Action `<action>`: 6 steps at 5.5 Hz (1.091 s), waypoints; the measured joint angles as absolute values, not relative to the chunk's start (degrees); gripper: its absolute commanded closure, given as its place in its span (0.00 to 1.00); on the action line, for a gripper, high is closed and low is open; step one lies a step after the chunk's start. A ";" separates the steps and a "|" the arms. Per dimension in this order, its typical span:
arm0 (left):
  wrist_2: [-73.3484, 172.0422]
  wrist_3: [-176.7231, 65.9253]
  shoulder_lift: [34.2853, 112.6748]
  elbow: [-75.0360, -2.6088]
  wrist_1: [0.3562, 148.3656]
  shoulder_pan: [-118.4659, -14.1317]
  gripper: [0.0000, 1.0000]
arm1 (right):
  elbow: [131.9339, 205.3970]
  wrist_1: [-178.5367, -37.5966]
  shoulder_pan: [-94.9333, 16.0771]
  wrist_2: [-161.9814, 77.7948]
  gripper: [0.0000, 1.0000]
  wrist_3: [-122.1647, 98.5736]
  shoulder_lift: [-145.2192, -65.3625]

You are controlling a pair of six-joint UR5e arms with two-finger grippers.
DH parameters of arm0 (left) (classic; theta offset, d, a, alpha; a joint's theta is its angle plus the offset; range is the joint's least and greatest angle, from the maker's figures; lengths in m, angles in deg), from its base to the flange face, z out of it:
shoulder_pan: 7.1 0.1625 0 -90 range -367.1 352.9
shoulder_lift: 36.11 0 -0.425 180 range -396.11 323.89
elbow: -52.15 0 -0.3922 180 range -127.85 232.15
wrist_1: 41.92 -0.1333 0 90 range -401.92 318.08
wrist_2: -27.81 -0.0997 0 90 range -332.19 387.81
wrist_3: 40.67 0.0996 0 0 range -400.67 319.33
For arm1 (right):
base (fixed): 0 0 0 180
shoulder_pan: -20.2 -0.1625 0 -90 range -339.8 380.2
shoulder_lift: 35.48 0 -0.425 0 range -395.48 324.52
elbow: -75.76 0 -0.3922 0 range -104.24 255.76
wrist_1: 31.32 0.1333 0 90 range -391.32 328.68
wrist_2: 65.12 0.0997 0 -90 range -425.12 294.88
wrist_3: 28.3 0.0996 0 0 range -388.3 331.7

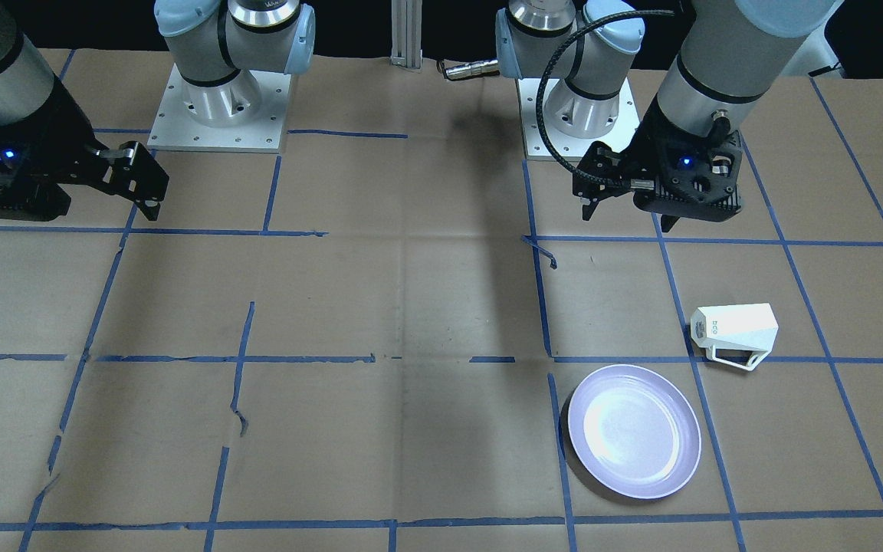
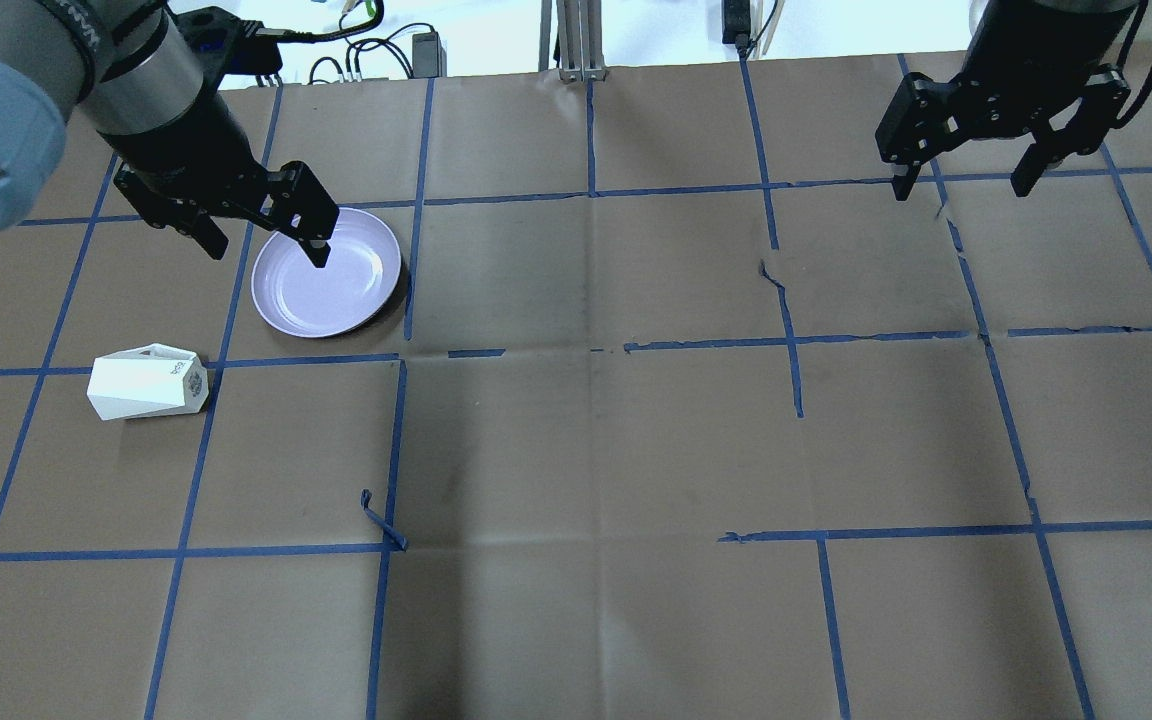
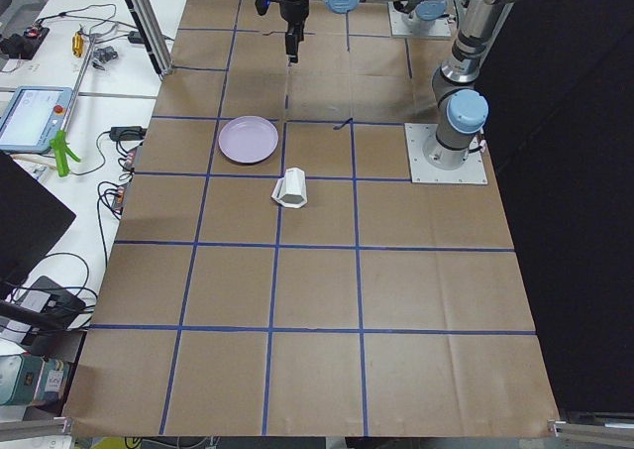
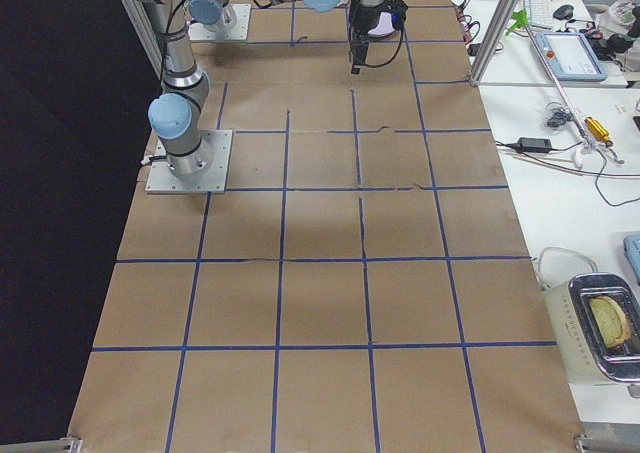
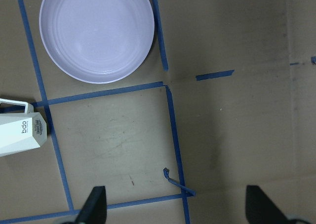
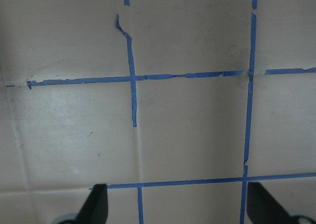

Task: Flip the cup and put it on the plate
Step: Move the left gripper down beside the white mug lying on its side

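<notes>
Hovering above the table, your left gripper (image 2: 266,250) has its jaws spread wide and holds nothing. The cup (image 2: 148,382) lies tipped on its side on the brown paper, near the plate (image 2: 336,300) but not touching it. The plate is empty, and the cup's inside is not clearly visible. Pinch across the cup's flat faces and avoid its thin handle. Your right gripper (image 2: 959,190), also spread and empty, hangs well apart.

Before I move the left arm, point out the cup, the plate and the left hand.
cup (image 1: 736,326): exterior front-facing view, on its white faceted side wall.
plate (image 1: 633,431): exterior front-facing view, on its bare glossy middle.
left hand (image 1: 628,222): exterior front-facing view, midway between its open fingertips.
</notes>
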State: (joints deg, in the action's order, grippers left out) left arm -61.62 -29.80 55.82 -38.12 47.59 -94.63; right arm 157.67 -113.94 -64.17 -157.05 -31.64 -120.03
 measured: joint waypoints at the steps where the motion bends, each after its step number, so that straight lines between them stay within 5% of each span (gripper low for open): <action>1: -61.72 -29.75 55.77 -38.17 47.56 -94.37 0.02 | 157.67 -113.94 -64.17 -157.05 0.00 -31.64 -120.03; 3: -62.11 -26.46 55.56 -38.68 47.80 -90.03 0.02 | 157.67 -113.94 -64.17 -157.05 0.00 -31.64 -120.03; 6: -59.58 -4.84 57.51 -40.26 48.19 -69.83 0.02 | 157.67 -113.94 -64.17 -157.05 0.00 -31.64 -120.04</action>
